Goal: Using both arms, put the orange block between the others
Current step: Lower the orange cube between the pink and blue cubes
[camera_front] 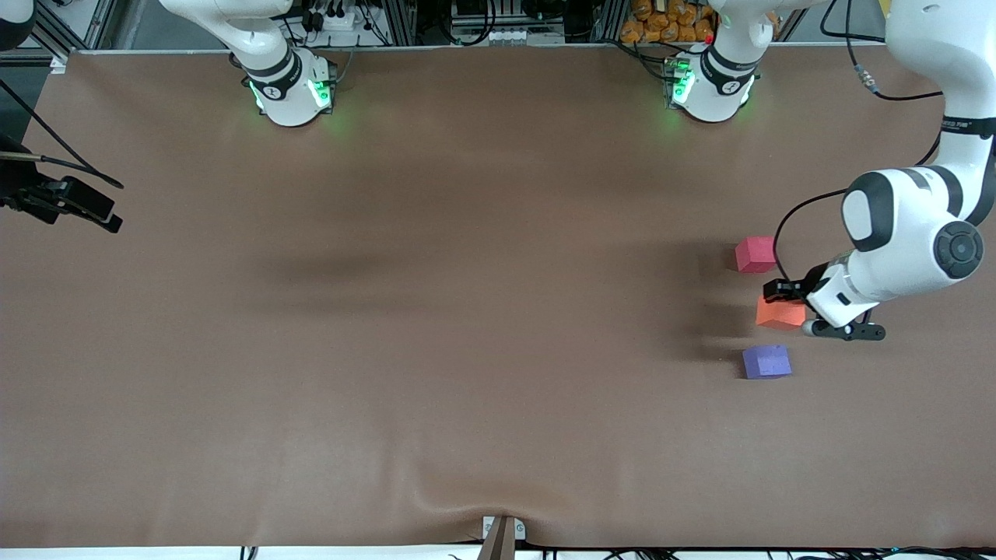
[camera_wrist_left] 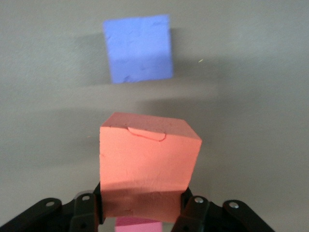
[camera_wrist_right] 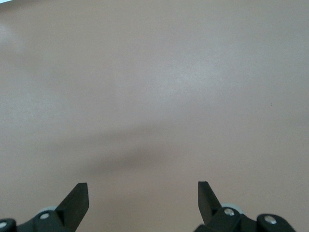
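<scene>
while the left gripper [camera_wrist_left: 140,212] is clamped on the small bright orange matte foam cube [camera_front: 780,313], that cube sits between the red-pink foam cube [camera_front: 755,254] and the purple foam cube [camera_front: 766,362], near the brown table's [camera_front: 436,311] edge at the left arm's end. whether it rests on the surface or hangs just above, can't tell. right gripper [camera_wrist_right: 143,203] waits with fingers spread wide, holding nothing, over bare table at the right arm's end.
</scene>
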Tool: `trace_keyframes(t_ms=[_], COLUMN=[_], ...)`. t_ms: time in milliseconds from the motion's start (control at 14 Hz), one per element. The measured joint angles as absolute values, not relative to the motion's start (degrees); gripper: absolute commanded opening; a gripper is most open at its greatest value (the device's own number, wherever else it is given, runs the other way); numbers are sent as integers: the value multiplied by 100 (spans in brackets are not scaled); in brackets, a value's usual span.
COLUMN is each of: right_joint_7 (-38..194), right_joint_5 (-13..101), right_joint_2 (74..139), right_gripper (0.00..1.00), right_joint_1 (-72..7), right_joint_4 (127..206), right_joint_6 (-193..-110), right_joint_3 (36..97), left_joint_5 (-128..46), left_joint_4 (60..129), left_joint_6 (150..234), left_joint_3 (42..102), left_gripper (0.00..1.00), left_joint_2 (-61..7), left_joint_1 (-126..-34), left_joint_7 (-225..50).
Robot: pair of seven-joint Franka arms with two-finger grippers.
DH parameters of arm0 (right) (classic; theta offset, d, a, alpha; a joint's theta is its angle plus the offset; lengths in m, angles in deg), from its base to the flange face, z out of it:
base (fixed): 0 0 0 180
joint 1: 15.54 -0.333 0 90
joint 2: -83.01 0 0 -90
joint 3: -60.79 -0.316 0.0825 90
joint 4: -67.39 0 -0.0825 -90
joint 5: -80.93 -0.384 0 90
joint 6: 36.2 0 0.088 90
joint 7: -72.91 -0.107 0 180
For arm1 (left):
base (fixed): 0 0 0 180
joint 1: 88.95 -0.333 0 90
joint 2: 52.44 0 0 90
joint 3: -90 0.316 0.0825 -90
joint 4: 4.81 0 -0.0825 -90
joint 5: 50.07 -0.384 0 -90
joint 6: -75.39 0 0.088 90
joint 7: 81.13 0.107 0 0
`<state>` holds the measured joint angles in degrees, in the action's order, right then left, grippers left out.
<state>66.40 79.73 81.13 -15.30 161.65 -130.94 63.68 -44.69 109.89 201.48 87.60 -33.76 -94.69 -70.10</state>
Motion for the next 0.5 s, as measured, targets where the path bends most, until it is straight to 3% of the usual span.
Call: trace_keyframes(t_ms=[500], right_joint_7=[6641], right_joint_5=[7973], right_joint_2=[8113], right_gripper=[100], right_joint_1=[-1530], right_joint_4=[16165], right_joint_6=[-13095], right_joint_3=[6366], left_joint_5=[-4461], left_joint_4=[11391], left_joint_6=[20810], left_joint_3=[8687], left_gripper=[2], left_joint_2=[-3153], left_joint_1=[-9474], left_joint_7=[-7282])
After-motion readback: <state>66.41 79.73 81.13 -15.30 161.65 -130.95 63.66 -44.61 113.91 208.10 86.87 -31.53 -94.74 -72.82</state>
